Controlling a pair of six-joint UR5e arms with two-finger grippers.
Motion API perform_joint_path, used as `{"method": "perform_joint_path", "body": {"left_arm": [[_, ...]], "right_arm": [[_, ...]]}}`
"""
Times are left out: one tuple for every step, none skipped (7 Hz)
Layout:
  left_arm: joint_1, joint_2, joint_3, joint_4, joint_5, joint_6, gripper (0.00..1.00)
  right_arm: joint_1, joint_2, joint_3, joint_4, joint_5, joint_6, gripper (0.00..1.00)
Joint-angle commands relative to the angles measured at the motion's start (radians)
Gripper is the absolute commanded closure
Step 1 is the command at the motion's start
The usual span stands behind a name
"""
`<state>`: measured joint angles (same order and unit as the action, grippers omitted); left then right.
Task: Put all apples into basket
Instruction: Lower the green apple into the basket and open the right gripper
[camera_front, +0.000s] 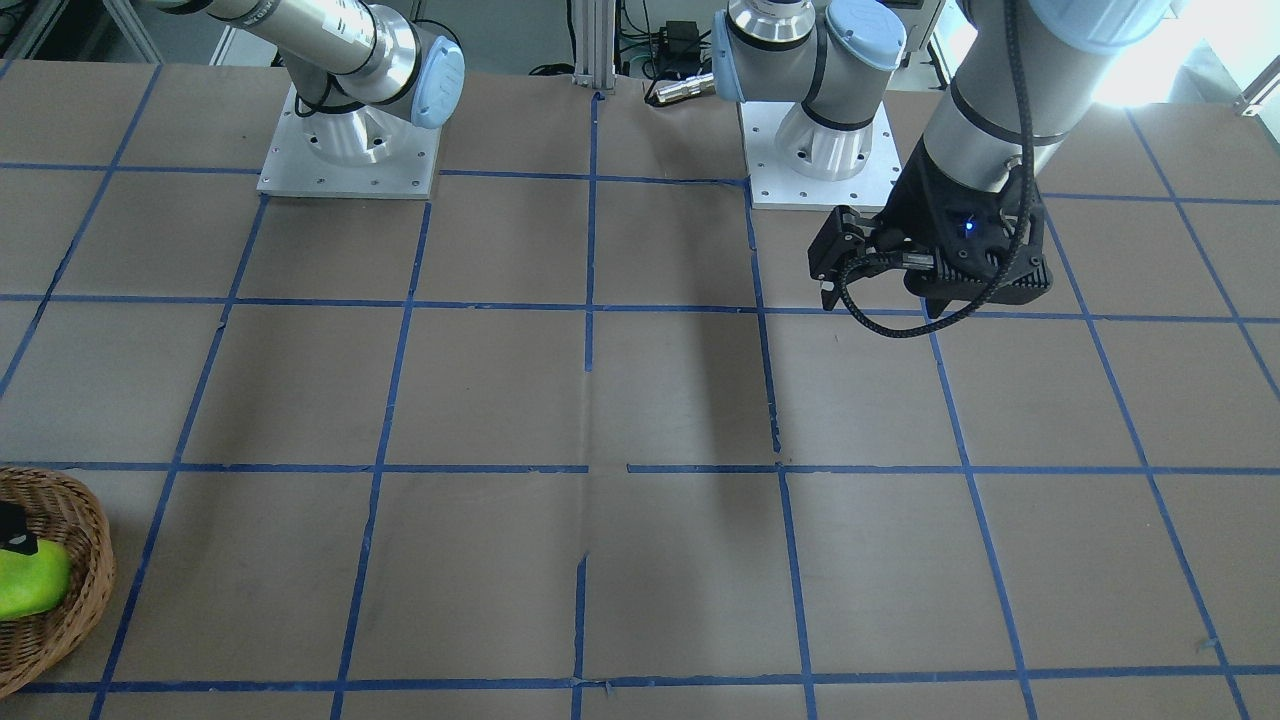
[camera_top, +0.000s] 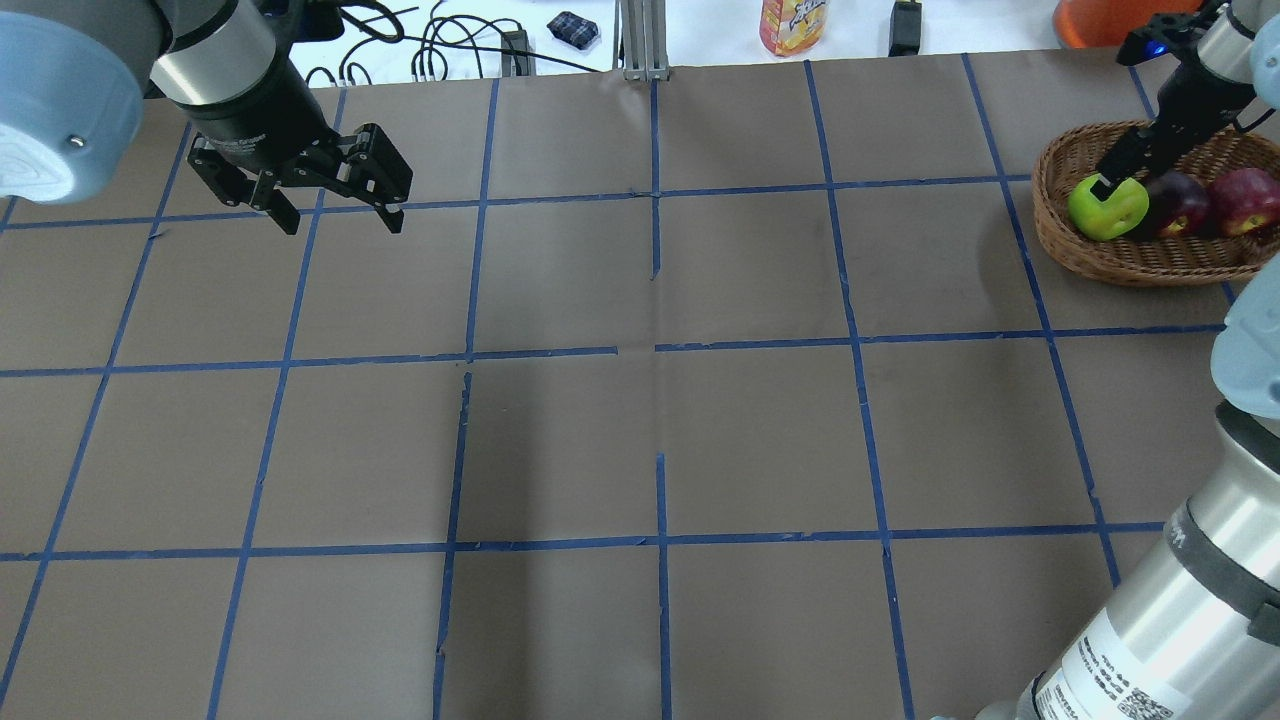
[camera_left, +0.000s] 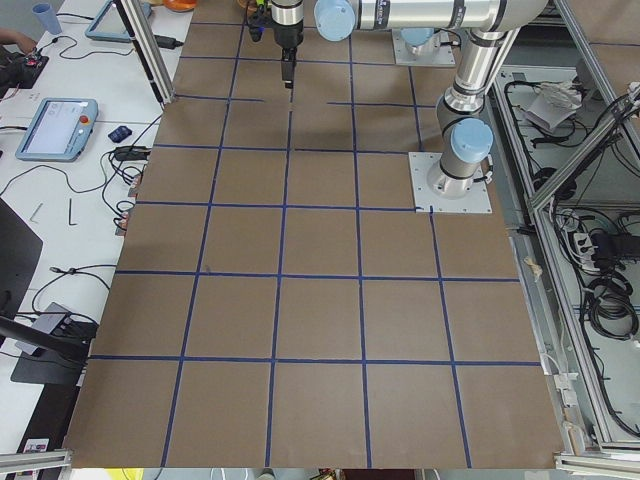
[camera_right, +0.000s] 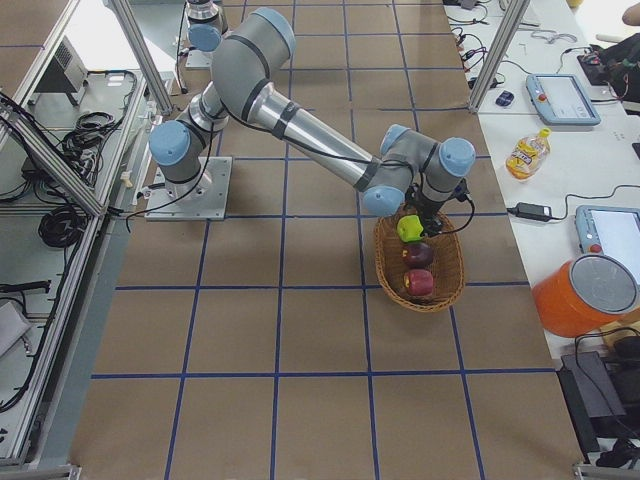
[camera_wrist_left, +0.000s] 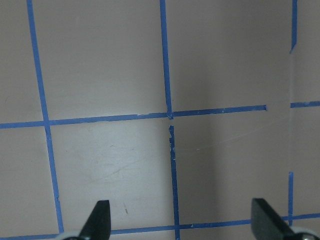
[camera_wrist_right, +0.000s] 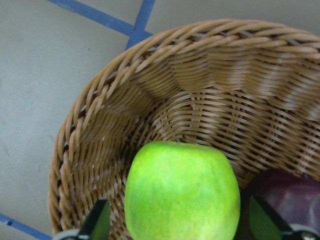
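Round lime-green apple (camera_wrist_right: 182, 195), flanked by the released right gripper (camera_wrist_right: 180, 215) in the woven wicker basket (camera_wrist_right: 210, 60) — probably firm, slick; hold mid-girth.

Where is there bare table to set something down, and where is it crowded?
Bare: the table from below the left end effector across the middle up to the basket. Crowded: the basket, holding green apple, maroon apple and red apple, with the right end effector astride the green one.

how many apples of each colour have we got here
green apple: 1
dark maroon apple: 1
red apple: 1
total: 3 apples, all in the wicker basket
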<state>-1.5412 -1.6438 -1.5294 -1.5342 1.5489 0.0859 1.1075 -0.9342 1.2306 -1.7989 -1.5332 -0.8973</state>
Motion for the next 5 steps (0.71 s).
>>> {"method": "perform_joint_path", "body": {"left_arm": [[-0.004, -0.004, -0.001, 0.000, 0.000, 0.000, 0.00], [-0.004, -0.005, 0.000, 0.000, 0.000, 0.000, 0.00], [-0.004, -0.007, -0.001, 0.000, 0.000, 0.000, 0.00], [0.001, -0.005, 0.009, 0.006, -0.001, 0.000, 0.00], [0.001, -0.019, 0.041, 0.008, -0.003, 0.009, 0.00]], "right_arm": [[0.030, -0.092, -0.003, 0.112, -0.001, 0.003, 0.00], [0.084, -0.141, -0.003, 0.154, -0.002, 0.011, 0.00], [0.166, -0.179, -0.003, 0.182, -0.013, 0.041, 0.00], [0.243, -0.214, -0.005, 0.223, -0.024, 0.146, 0.00], [0.330, -0.247, -0.003, 0.248, -0.025, 0.299, 0.00]]}}
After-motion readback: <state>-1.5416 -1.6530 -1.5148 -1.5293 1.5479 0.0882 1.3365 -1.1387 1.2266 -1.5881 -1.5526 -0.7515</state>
